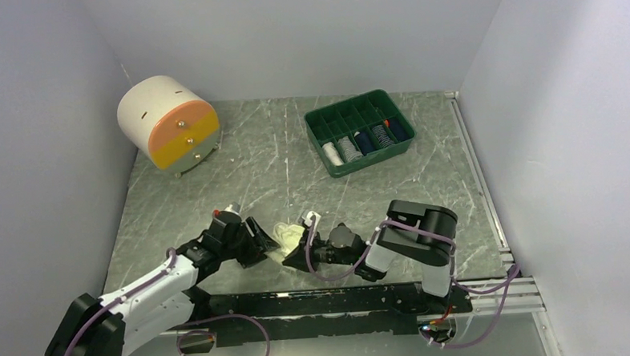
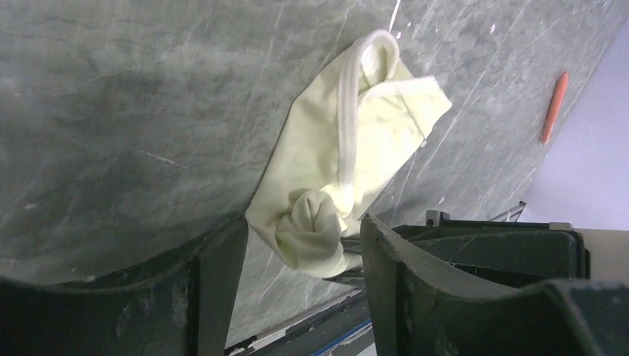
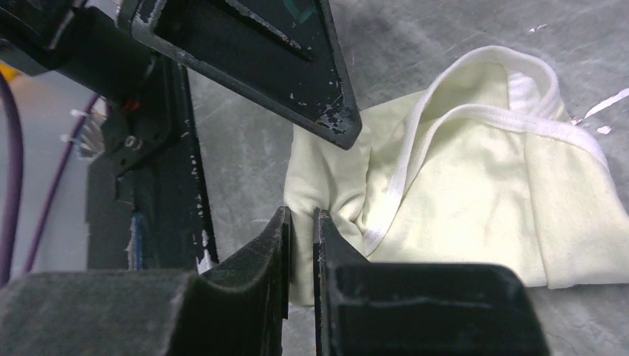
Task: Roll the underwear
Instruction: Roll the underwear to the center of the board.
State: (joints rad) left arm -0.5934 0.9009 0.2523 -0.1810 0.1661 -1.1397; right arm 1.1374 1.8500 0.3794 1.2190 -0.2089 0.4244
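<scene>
Crumpled cream underwear (image 2: 356, 148), white-banded, perhaps jersey, marbled table (image 1: 255, 172)

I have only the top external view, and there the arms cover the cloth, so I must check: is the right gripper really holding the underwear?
Observer: Yes. In the right wrist view, the right gripper is shut on a fold at the edge of the cream underwear.
Operator: Thank you. And the left gripper, does it hold the cloth too?
Observer: No. In the left wrist view, the left gripper is open. Its fingers stand on either side of a bunched end of the cloth and do not pinch it.
</scene>
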